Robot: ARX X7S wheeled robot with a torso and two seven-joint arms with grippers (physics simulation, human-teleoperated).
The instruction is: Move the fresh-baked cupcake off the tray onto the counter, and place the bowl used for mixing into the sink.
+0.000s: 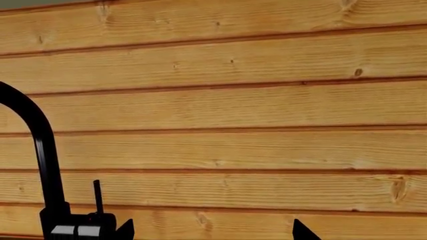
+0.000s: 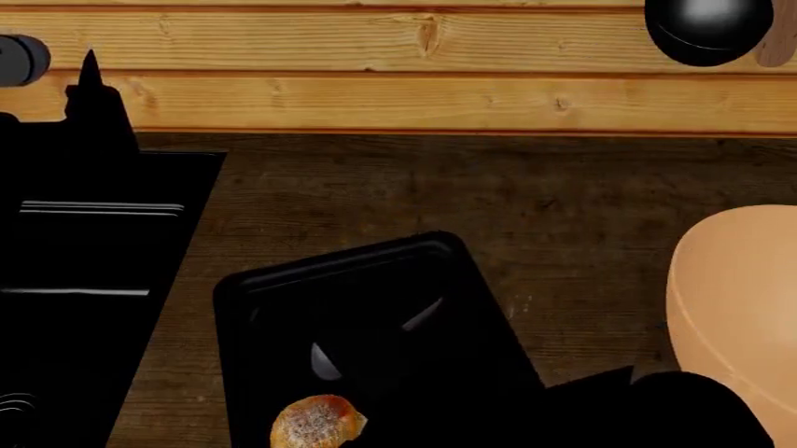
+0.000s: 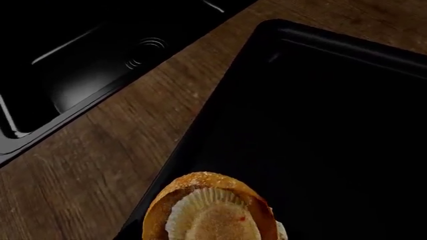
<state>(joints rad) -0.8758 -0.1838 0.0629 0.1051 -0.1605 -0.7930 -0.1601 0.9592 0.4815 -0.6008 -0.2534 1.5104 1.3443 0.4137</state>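
Cupcake [image 3: 210, 210] in your right gripper, over the tray [image 3: 333, 130] near its left edge.
You see the bowl [image 2: 734, 299] on the counter [image 2: 373, 187], far from the sink [image 2: 88, 280]; the left gripper is open, the right one closed on the cupcake.

No readable text, labels, brands, numbers or signs anywhere in the three views. Nothing printed on the tray [image 2: 361, 299], the bowl [image 2: 734, 299], the sink [image 3: 80, 65], the cupcake [image 3: 213, 210] wrapper or the plank wall [image 1: 233, 110].
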